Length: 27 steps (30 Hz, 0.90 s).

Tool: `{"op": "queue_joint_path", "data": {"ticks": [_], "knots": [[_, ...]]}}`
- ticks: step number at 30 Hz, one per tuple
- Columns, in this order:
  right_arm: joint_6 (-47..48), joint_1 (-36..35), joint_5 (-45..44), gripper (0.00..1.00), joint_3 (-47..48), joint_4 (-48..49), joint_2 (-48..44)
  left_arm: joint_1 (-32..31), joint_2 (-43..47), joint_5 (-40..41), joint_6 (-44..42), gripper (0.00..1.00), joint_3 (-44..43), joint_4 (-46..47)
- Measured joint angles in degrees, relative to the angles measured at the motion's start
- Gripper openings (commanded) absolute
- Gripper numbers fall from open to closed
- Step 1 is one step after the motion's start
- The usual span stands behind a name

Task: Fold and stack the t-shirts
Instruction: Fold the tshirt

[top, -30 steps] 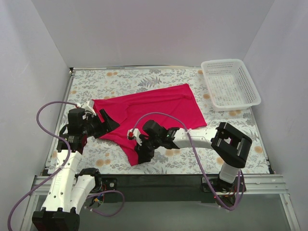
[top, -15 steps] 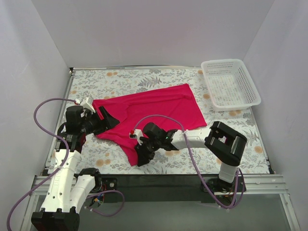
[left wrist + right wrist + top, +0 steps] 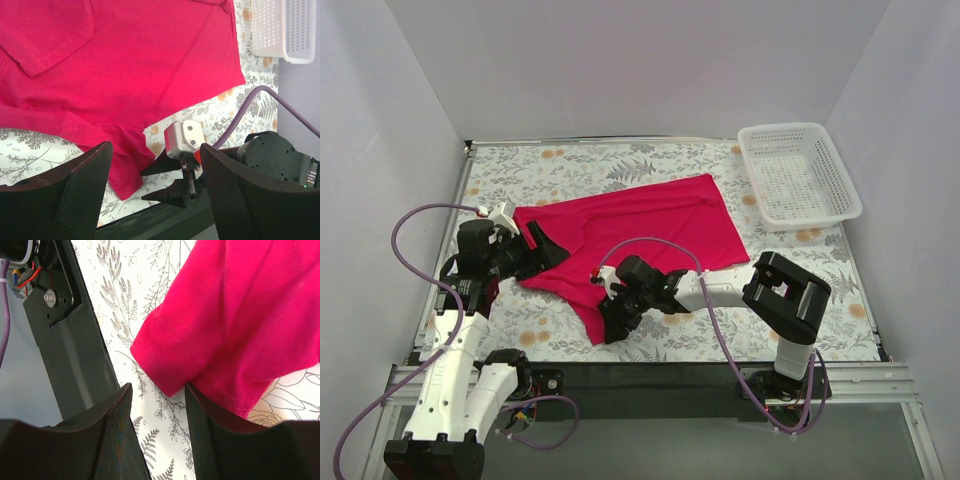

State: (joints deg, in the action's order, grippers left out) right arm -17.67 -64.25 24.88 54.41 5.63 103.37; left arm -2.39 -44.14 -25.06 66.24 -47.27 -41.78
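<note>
By the bench's (image 3: 570, 165) left edge, hovers left pincer (image 3: 542, 250) spread and empty over the t-shirt (image 3: 640, 225) lying flat mid-bench, probably awaiting a shared fold. Toward the near edge, straddles its near corner with right pincer (image 3: 612, 326) parted, not pinching, seemingly to lift it.

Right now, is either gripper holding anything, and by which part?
Nothing is held. The left gripper is open over the t-shirt. The right gripper has its jaws apart, with a hemmed corner of the t-shirt at their mouth, not clamped.

T-shirt (image 3: 640, 225) lies on the table (image 3: 580, 165); basket (image 3: 798, 175) sits far right.
</note>
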Motion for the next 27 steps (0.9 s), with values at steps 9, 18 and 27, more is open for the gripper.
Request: {"op": "queue_joint_path", "data": {"ticks": [9,18,27], "knots": [[-0.17,-0.48,-0.74,0.4,1.05,0.7,1.31,-0.09,0.26,-0.22,0.0,0.65,0.0,0.04],[2.32,-0.98,-2.34,0.01,1.92,-1.07,1.95,-1.01,0.52,-1.64,-1.16,0.65,0.0,1.14],[6.23,1.99,2.4,0.01,3.3,-4.9,-3.21,-1.64,-2.38,-5.77,-3.96,0.65,-0.04,5.55]]}}
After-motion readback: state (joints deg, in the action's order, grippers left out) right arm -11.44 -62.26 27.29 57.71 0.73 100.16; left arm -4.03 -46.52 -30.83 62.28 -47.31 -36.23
